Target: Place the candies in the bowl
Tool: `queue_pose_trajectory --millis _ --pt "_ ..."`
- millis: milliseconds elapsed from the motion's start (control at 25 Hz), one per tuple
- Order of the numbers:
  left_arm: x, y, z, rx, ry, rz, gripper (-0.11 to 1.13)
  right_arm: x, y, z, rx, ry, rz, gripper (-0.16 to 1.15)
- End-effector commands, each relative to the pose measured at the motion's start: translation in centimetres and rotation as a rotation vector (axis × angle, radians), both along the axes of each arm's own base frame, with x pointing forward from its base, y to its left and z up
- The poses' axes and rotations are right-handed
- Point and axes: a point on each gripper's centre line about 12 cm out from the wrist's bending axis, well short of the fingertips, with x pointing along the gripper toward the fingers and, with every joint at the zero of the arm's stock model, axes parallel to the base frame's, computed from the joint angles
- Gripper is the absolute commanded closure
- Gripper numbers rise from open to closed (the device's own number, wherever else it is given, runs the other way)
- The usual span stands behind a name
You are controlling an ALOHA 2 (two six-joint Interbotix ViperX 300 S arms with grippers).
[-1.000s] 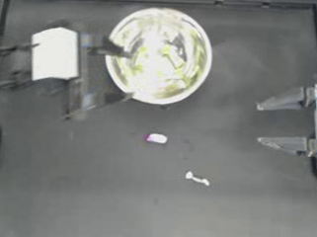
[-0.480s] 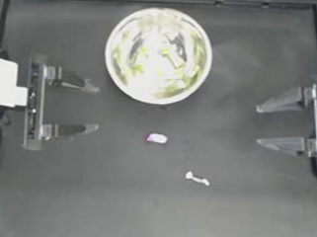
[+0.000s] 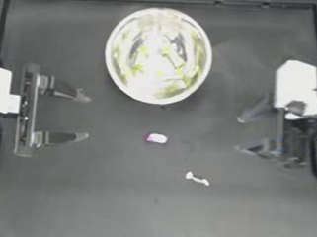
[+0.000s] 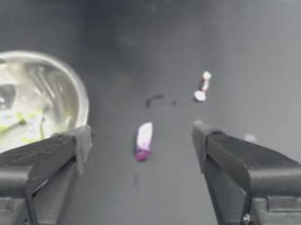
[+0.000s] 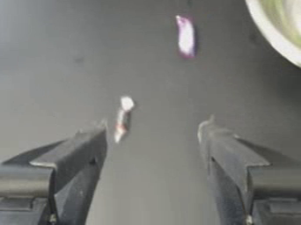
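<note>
Top view: shiny round bowl (image 3: 157,54) (mirror-like inside), crinkly purple-and-white candy (image 3: 156,138).

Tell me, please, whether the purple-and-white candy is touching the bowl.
Apart. The top view shows bare dark table between the purple-and-white candy and the rim of the bowl; the left wrist view shows the same gap.

Light is being mirrored by the polished, glossy metal of the bowl (image 3: 157,55), while the counter (image 3: 85,201) is being seen as dark and matt, and the two loose candies (image 3: 156,138) are showing crinkled, slightly shiny wrappers.
</note>
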Motion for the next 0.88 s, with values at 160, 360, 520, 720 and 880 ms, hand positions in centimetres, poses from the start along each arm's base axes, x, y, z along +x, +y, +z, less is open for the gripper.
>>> queue_pose_trajectory --millis 160,360,520,720,880 --pt "-0.9 -0.1 -0.1 -0.01 -0.021 0.004 0.04 3.2 1.4 0.3 -0.038 0.161 -0.023 0.05" --pt "-1.4 -0.1 -0.6 -0.01 -0.016 0.004 0.04 5.5 3.2 -1.4 -0.031 0.24 -0.03 0.05" --pt "-1.7 -0.2 -1.1 -0.011 -0.007 0.004 0.04 6.7 4.3 -2.8 -0.006 0.278 -0.024 0.05" --pt "-1.7 -0.2 -1.3 -0.017 -0.003 0.006 0.04 8.1 4.8 -4.4 0.031 0.308 -0.033 0.05" --pt "-1.7 -0.2 -1.4 -0.02 0.0 0.007 0.04 9.1 5.1 -5.9 0.045 0.331 -0.035 0.05"
